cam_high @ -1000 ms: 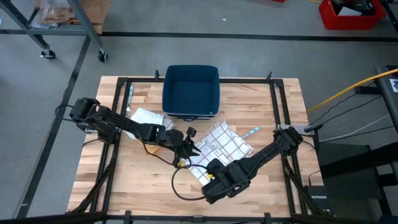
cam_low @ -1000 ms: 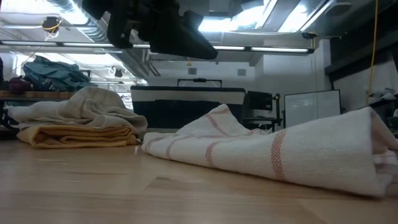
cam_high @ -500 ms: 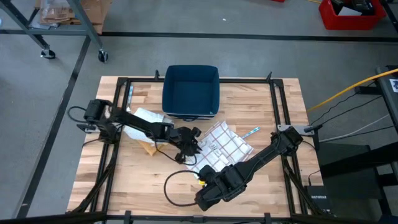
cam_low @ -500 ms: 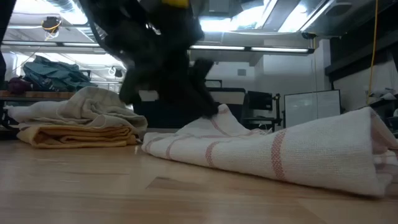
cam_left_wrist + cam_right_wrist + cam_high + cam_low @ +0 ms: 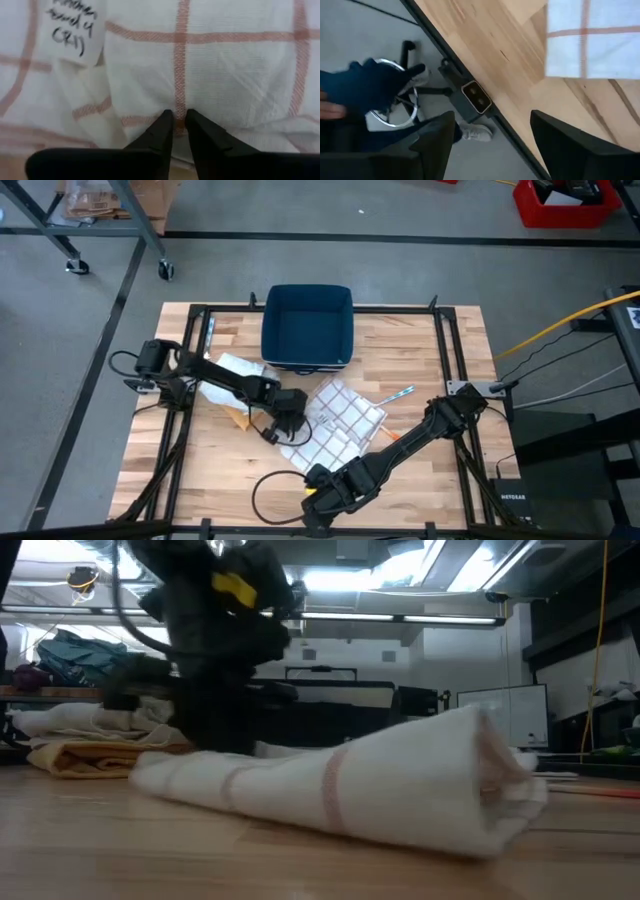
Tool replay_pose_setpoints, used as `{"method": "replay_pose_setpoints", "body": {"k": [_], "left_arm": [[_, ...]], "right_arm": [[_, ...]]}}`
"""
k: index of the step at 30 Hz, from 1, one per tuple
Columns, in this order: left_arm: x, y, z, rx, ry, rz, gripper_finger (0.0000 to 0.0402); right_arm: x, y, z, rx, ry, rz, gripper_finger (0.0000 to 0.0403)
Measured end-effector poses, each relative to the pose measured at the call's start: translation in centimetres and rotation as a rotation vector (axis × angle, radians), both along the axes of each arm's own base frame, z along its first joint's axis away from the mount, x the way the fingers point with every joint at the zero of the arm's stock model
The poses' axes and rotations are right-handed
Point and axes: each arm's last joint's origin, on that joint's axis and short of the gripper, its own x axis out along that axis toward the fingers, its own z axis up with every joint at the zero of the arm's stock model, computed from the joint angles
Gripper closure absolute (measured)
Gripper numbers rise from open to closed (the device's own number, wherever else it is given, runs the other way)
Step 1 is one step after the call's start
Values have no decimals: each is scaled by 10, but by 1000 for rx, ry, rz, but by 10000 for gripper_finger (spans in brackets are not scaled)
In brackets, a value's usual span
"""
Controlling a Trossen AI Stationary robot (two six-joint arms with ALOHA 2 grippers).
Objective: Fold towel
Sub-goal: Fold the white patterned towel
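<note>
Item: 1 checked towel, white with red lines, lying rumpled mid-desk in front of the blue bin. Judged light, limp, non-slip cloth; best pinched at a corner or hem. Left tool: tips nearly together, pressing on the towel near its left edge and dragging it. Right tool: fingers apart, holding nothing, at the desk's front edge, clear of the towel. 2 other folded cloths lie left of it.

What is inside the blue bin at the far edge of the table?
Nothing can be seen inside the bin: its dark blue floor shows bare from above. The towel lies outside it on the table, pressed and dragged by the left hand.
</note>
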Motion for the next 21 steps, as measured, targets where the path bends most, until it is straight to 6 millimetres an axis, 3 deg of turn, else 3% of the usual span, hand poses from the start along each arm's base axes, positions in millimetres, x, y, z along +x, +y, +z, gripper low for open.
{"method": "replay_pose_setpoints", "body": {"k": [10,16,21], "left_arm": [[-17,-30,56,-10,-174,-46,375],[-31,-40,80,-18,-228,-3,345],[-39,-51,84,-59,-193,36,297]], "right_arm": [[6,4,-18,-13,23,35,139],[6,4,-19,-31,13,39,139],[6,3,-19,-48,1,46,139]]}}
